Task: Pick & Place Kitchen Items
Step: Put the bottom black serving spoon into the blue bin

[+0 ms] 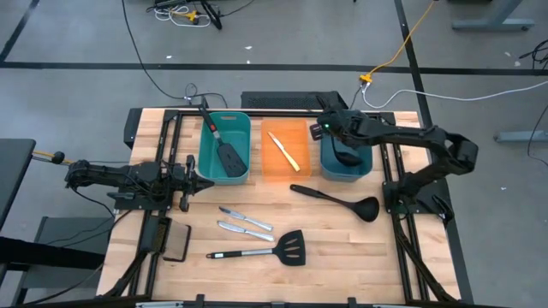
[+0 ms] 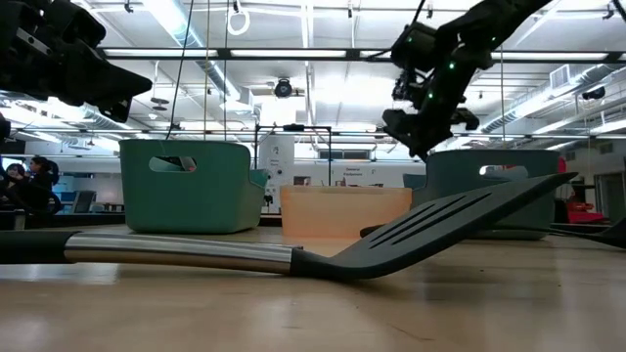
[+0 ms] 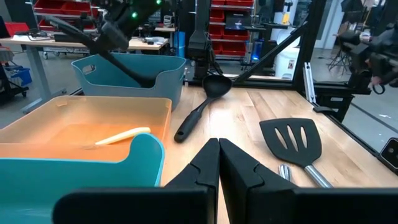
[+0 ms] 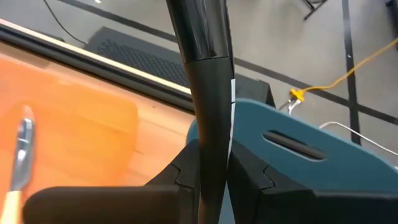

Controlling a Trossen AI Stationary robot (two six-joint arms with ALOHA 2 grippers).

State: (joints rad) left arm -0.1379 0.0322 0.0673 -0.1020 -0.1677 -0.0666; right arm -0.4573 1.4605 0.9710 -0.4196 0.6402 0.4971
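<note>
Pinched between the right gripper [image 4: 211, 177] fingers, a ladle [image 4: 205, 81] hangs over the blue bin [image 4: 298, 143].

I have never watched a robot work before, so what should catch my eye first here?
First, the right gripper, shut on a long black ladle that it holds over the right-hand teal plastic bin. The orange plastic bin in the middle holds a slim pale-yellow knife, and a black slotted spatula with a steel handle lies on the wooden table nearest the front.
</note>
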